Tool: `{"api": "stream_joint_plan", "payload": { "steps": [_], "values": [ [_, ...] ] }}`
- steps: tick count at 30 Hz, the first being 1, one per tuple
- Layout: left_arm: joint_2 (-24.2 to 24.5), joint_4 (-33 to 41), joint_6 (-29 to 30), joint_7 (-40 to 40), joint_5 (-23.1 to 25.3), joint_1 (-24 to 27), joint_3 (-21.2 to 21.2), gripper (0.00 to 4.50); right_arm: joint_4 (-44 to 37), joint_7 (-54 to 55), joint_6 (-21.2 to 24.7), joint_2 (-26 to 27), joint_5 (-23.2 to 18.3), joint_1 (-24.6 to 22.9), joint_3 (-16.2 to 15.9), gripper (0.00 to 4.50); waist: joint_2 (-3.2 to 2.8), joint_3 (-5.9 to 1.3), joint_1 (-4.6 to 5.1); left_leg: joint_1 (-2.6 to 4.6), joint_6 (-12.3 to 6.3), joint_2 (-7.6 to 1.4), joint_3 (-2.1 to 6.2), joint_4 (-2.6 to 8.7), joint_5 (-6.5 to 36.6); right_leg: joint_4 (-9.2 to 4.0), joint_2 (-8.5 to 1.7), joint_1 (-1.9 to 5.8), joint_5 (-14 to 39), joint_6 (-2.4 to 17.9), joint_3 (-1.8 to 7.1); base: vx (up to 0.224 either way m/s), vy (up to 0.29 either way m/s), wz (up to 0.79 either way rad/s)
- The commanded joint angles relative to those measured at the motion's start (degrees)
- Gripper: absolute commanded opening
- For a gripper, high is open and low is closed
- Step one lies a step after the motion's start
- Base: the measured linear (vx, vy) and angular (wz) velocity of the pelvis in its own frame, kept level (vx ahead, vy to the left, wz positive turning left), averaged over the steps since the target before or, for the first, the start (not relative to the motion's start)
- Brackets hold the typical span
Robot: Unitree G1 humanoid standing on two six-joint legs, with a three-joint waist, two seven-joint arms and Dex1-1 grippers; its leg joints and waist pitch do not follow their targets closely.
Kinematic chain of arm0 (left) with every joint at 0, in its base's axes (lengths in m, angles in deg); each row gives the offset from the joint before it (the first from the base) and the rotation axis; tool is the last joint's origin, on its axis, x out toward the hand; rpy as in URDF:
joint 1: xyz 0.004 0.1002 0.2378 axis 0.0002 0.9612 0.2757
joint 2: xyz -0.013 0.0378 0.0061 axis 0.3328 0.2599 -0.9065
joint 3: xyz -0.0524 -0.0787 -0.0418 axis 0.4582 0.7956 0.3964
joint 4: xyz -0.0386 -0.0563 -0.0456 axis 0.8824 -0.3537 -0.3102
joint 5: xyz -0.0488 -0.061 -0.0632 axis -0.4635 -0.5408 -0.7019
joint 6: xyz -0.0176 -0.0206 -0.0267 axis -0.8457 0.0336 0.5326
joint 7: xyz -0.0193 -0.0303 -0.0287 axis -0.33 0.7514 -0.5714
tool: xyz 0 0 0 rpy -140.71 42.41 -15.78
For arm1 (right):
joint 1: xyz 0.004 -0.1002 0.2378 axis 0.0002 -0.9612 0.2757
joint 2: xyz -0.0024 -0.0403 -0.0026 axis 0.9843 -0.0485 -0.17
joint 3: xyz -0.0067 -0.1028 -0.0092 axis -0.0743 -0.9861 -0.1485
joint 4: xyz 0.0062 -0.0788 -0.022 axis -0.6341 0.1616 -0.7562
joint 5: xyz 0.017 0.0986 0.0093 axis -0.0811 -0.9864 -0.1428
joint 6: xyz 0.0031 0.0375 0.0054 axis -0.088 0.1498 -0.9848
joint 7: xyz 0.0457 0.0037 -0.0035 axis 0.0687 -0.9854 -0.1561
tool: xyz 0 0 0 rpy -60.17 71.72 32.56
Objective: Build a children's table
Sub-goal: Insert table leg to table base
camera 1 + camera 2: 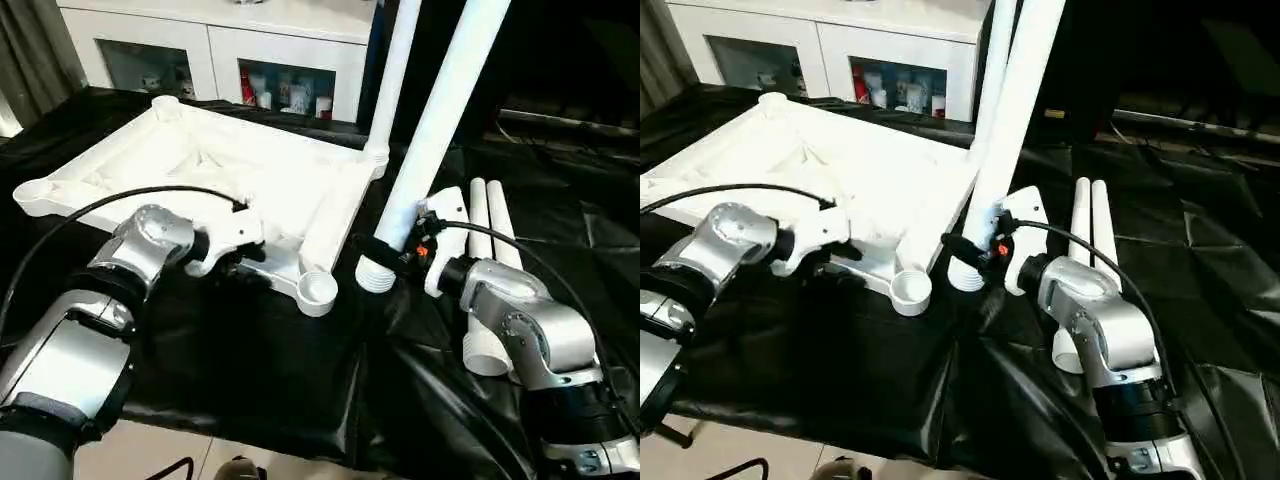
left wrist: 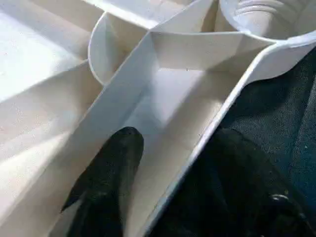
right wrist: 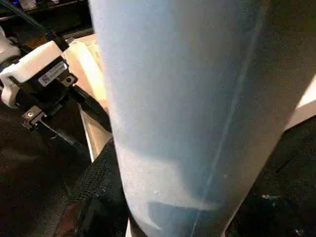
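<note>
Black sheeting covered the desk (image 1: 250,370). Nearest, the left tool (image 2: 163,173) was pinched on the rim of the upturned table top (image 1: 230,165). The right tool (image 1: 395,252) was clamped round a leg (image 1: 430,140), its threaded end just beside the near corner socket (image 1: 318,288). Leg should be uprighted over socket before twisting. Two spare legs (image 1: 487,215) lay beyond; one leg already stood at the far corner (image 1: 395,70).

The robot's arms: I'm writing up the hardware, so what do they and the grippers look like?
Both forearms are rounded silver shells with black joint bands. Each ends in a white wrist block, the left gripper and right gripper having black fingers. Black cables loop to each wrist; the right shows a small orange-red mark.
</note>
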State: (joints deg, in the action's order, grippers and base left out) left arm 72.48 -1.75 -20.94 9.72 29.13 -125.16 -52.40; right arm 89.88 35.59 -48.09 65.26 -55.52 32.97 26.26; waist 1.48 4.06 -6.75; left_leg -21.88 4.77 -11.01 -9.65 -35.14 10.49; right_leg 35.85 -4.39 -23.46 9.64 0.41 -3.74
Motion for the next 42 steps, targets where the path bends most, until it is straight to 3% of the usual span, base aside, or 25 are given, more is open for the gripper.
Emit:
{"api": "stream_joint_plan", "payload": {
  "steps": [1, 3, 8, 14, 15, 19, 20, 21, 24, 29, 30, 32, 33, 37, 42],
  "values": [
    [-0.1, -0.5, -0.6, 0.3, 1.2, -1.5, 0.2, 2.31, -0.3, 0.2, -0.3, -0.1, 0.3, 0.7, 0.0, 1.91, -1.19, -4.51, -0.11, 1.44, 3.23, -2.27, 0.86, 5.18, 15.0, -4.23, -4.60, 2.89, 13.0, 12.0, 2.89, 0.000, 0.000, 0.00],
    [-0.3, -0.9, -1.1, 0.2, 2.0, -1.4, -0.1, 1.95, -0.2, 0.2, -0.3, -0.1, 0.3, 0.8, 0.0, 1.91, -1.21, -4.53, -0.16, 1.46, 3.17, -2.27, 0.88, 5.19, 14.9, -4.20, -4.65, 2.92, 12.9, 12.0, 2.89, 0.000, 0.000, 0.00],
    [-0.8, -1.2, -0.8, -0.2, 2.0, -1.5, 0.8, 1.61, 0.0, 0.0, -0.3, -0.1, 0.4, 1.0, 0.2, 1.91, -1.10, -4.56, -0.12, 1.40, 3.03, -2.29, 0.87, 5.16, 14.4, -4.12, -4.70, 3.00, 12.3, 12.3, 2.89, 0.000, 0.000, 0.00],
    [-1.4, -0.4, 2.7, -4.8, 0.6, -1.3, 2.3, 1.19, 0.4, 0.0, -0.6, 0.1, 0.6, 1.3, 0.0, 1.91, -1.00, -4.63, 0.00, 1.24, 2.45, -2.17, 0.77, 5.04, 12.8, -3.85, -4.71, 3.20, 9.9, 13.4, 2.84, 0.000, 0.000, 0.00],
    [-1.1, 0.2, 5.2, -5.5, 2.2, -1.1, 1.1, 1.10, 0.6, 0.0, -0.7, 0.2, 0.7, 1.3, -0.2, 1.91, -0.73, -4.57, 0.05, 1.26, 2.35, -2.23, 0.74, 5.11, 12.9, -3.89, -4.70, 3.21, 10.1, 13.4, 2.85, 0.000, 0.000, 0.00],
    [-1.2, 1.7, 9.0, -6.9, 2.8, -0.2, 0.6, 0.86, 0.9, -0.1, -0.8, 0.4, 0.8, 1.5, -0.3, 1.91, -0.83, -4.41, 0.05, 1.32, 2.17, -2.21, 0.73, 5.18, 13.0, -4.15, -4.86, 3.27, 12.3, 13.0, 2.93, 0.000, 0.000, 0.00],
    [-2.5, 4.7, 14.3, -7.2, 1.3, 1.4, 1.6, 0.81, 1.3, -0.1, -1.0, 0.5, 0.8, 1.7, -0.4, 1.91, -0.42, -4.42, 0.07, 1.32, 2.12, -2.20, 0.64, 5.18, 12.8, -4.14, -4.86, 3.33, 12.4, 13.0, 2.92, 0.000, 0.000, 0.00],
    [-3.4, 7.4, 17.9, -7.3, 0.2, 2.8, 2.3, 0.76, 1.6, -0.2, -1.1, 0.6, 0.9, 1.9, -0.4, 1.91, -0.64, -4.30, 0.03, 1.31, 2.12, -2.31, 0.69, 5.22, 12.6, -4.03, -4.94, 3.30, 12.9, 13.3, 2.91, 0.000, 0.000, 0.00],
    [-5.1, 11.8, 23.1, -5.1, -1.8, 5.2, 3.7, 0.62, 2.2, -0.4, -1.4, 0.7, 1.0, 2.2, -0.6, 1.91, -0.66, -4.16, -0.04, 1.53, 1.88, -2.29, 0.59, 5.19, 13.7, -4.46, -4.97, 3.14, 15.2, 13.6, 2.94, 0.000, 0.000, 0.00],
    [-7.3, 19.0, 31.2, 1.9, -2.2, 8.8, 6.0, 0.31, 2.8, -0.5, -1.6, 1.1, 1.2, 2.5, -0.7, 1.91, -0.24, -4.16, -0.14, 1.52, 1.32, -2.27, 0.64, 5.28, 13.7, -4.74, -4.87, 3.22, 17.4, 12.2, 2.86, 0.000, 0.000, 0.00],
    [-7.8, 20.7, 31.9, 4.4, -2.0, 9.8, 6.7, 0.24, 2.9, -0.6, -1.7, 1.1, 1.3, 2.6, -0.7, 1.91, -0.27, -4.18, -0.07, 1.45, 1.24, -2.28, 0.67, 5.28, 13.6, -4.77, -4.85, 3.27, 18.0, 11.9, 2.82, 0.000, 0.000, 0.00],
    [-8.1, 27.6, 27.9, 6.9, -2.3, 14.1, 7.7, 0.21, 3.4, -0.8, -1.9, 1.2, 1.3, 2.8, -0.9, 1.91, 0.05, -4.13, 0.00, 1.28, 0.89, -2.21, 0.68, 5.32, 13.4, -5.08, -4.86, 3.30, 20.0, 10.7, 2.78, 0.000, 0.000, 0.00],
    [-7.8, 29.9, 27.8, 7.4, -1.9, 15.3, 7.5, 0.12, 3.6, -0.8, -2.0, 1.2, 1.3, 2.9, -0.9, 1.91, 0.07, -4.17, 0.28, 0.82, 0.85, -2.26, 0.82, 5.53, 12.5, -5.03, -4.73, 3.43, 19.9, 9.8, 2.64, 0.000, 0.000, 0.00],
    [-6.1, 35.4, 25.4, 8.7, 1.2, 18.8, 5.1, 0.02, 4.4, -0.9, -3.0, 1.1, 1.5, 3.2, -0.5, 1.91, 0.08, -4.27, 0.44, 1.28, 0.52, -2.28, 0.64, 5.41, 12.5, -4.95, -4.56, 3.02, 18.6, 9.7, 2.82, 0.000, 0.000, 0.00],
    [-5.1, 42.9, 30.3, 7.5, 0.2, 22.5, 4.9, 0.00, 7.6, -1.5, -8.1, 1.0, 3.7, 4.5, -0.8, 1.91, 0.01, -4.06, 0.67, 1.44, 0.78, -2.11, 0.46, 5.44, 13.2, -5.12, -4.31, 2.72, 20.3, 9.4, 2.82, 0.000, 0.000, 0.00]
  ]
}}
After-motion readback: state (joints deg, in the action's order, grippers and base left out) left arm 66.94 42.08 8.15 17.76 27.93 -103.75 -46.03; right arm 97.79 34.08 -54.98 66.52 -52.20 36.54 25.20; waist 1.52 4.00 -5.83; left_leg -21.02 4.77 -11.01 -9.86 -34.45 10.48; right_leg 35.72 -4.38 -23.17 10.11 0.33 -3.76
